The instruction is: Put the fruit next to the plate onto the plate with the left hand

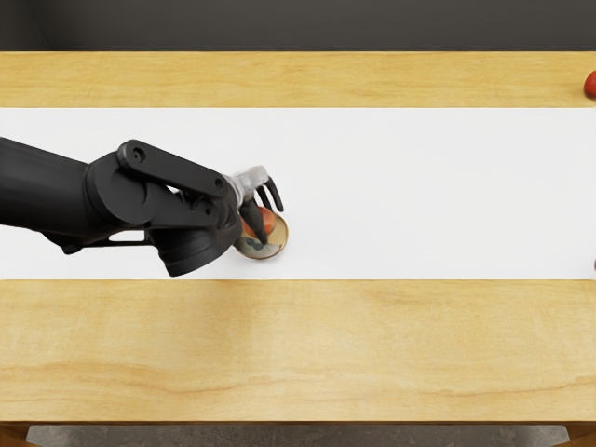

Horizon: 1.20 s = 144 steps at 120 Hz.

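My left hand [259,212] reaches in from the left and hovers over a small round plate [277,247] on the white runner. An orange-red fruit [264,222] sits between the dark fingers, right above the plate. The fingers curl around the fruit. The hand and wrist hide most of the plate's left half. I cannot tell whether the fruit touches the plate.
A white runner [419,196] crosses the wooden table [298,345]. A red object [590,85] shows at the far right edge near the back. A small reddish speck [594,265] sits at the right edge of the runner.
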Tool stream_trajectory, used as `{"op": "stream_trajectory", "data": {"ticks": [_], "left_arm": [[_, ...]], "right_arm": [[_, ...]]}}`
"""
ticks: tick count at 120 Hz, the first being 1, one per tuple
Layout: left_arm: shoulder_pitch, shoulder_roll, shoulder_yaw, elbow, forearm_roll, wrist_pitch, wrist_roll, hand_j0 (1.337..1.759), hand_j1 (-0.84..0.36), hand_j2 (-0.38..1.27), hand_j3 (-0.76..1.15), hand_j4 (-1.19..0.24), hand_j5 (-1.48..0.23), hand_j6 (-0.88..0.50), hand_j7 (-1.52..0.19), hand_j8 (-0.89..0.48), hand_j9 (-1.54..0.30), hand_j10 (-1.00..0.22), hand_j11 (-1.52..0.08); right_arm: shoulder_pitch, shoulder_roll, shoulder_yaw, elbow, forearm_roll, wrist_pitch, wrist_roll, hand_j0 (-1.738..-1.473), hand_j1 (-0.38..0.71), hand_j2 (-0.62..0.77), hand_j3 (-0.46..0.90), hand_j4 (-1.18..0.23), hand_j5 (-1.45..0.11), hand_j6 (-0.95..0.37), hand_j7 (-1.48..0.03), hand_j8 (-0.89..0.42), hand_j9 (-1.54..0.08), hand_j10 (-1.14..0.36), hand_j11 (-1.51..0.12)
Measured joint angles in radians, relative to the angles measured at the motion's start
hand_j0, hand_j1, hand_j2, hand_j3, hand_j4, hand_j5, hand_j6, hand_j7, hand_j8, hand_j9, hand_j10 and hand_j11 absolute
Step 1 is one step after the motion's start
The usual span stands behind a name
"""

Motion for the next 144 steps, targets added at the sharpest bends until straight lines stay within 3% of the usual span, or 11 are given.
{"op": "stream_trajectory", "data": {"ticks": [32,50,58,73,103,114,144], "left_arm": [[0.002,0.004,0.0,0.004,-0.016,0.002,-0.004,1.657,-0.18,0.14,0.0,-0.46,-0.61,-0.43,-0.61,-0.41,-0.6,-0.46,-0.6],[-0.03,0.073,-0.002,0.002,-0.02,0.005,-0.004,1.658,-0.05,0.09,0.0,-0.34,-0.45,-0.33,-0.45,-0.32,-0.45,-0.34,-0.45],[-0.061,0.156,-0.003,-0.005,-0.021,-0.019,-0.003,1.658,0.05,0.07,0.0,-0.26,-0.34,-0.25,-0.34,-0.24,-0.34,-0.26,-0.34],[-0.091,0.38,-0.003,-0.014,-0.018,-0.215,-0.001,1.658,0.18,0.04,0.0,-0.15,-0.19,-0.14,-0.19,-0.14,-0.19,-0.15,-0.19],[-0.048,0.751,-0.002,-0.018,-0.011,-0.609,0.006,1.658,0.28,0.01,0.0,-0.06,-0.07,-0.06,-0.07,-0.05,-0.07,-0.06,-0.07],[-0.046,0.819,-0.009,-0.026,0.01,-0.691,0.008,1.658,0.3,0.01,0.0,-0.04,-0.06,-0.04,-0.06,-0.04,-0.06,-0.04,-0.06],[-0.028,0.858,-0.033,-0.032,0.064,-0.743,0.034,1.658,0.32,0.01,0.0,-0.03,-0.03,-0.03,-0.03,-0.03,-0.03,-0.03,-0.03]], "right_arm": [[0.0,0.0,0.0,0.0,0.0,0.0,0.0,-1.658,-0.35,0.0,0.0,0.0,0.0,0.0,0.0,0.0,0.0,0.0,0.0],[0.0,0.0,0.0,0.0,0.0,0.0,0.0,-1.658,-0.35,0.0,0.0,0.0,0.0,0.0,0.0,0.0,0.0,0.0,0.0],[0.0,0.0,0.0,0.0,0.0,0.0,0.0,-1.658,-0.35,0.0,0.0,0.0,0.0,0.0,0.0,0.0,0.0,0.0,0.0],[0.0,0.0,0.0,0.0,0.0,0.0,0.0,-1.658,-0.35,0.0,0.0,0.0,0.0,0.0,0.0,0.0,0.0,0.0,0.0],[0.0,0.0,0.0,0.0,0.0,0.0,0.0,-1.658,-0.35,0.0,0.0,0.0,0.0,0.0,0.0,0.0,0.0,0.0,0.0],[0.0,0.0,0.0,0.0,0.0,0.0,0.0,-1.658,-0.35,0.0,0.0,0.0,0.0,0.0,0.0,0.0,0.0,0.0,0.0],[0.0,0.0,0.0,0.0,0.0,0.0,0.0,-1.658,-0.35,0.0,0.0,0.0,0.0,0.0,0.0,0.0,0.0,0.0,0.0]]}}
